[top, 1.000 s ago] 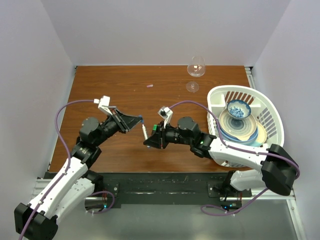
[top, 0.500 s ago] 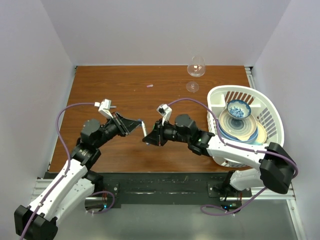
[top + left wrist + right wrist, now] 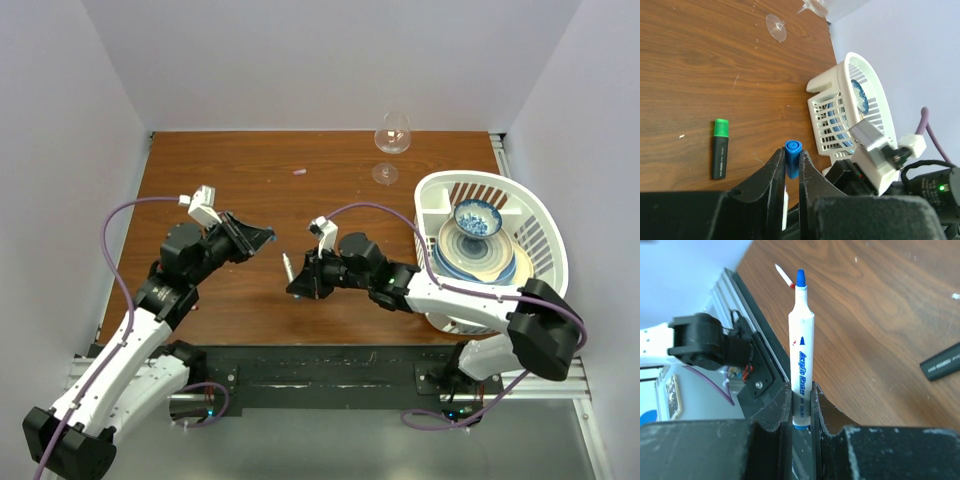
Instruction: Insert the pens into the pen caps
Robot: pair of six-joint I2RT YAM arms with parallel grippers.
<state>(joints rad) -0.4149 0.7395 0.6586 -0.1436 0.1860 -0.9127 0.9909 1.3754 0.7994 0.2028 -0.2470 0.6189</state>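
The white pen (image 3: 801,350), its blue tip bare, is clamped low on its barrel between the right fingers (image 3: 771,420) and held over the middle of the table (image 3: 250,180), toward its near edge. The blue cap (image 3: 792,150) is pinched between the left fingers (image 3: 765,185), in the air a little to the pen's left. Both pieces look light, rigid and smooth. The pen would likely pivot in its narrow grip if pushed sideways, so the hold near the tail, leaving the tip free, seems right provided the push runs straight along the barrel. The tiny cap is best gripped by its sides with the mouth clear. Half a second ago cap and tip were nearly meeting. Now the left arm has drawn back toward the left edge and the two stand apart, with the cap not on the pen. A black marker (image 3: 720,155) wearing a green cap lies on the table.
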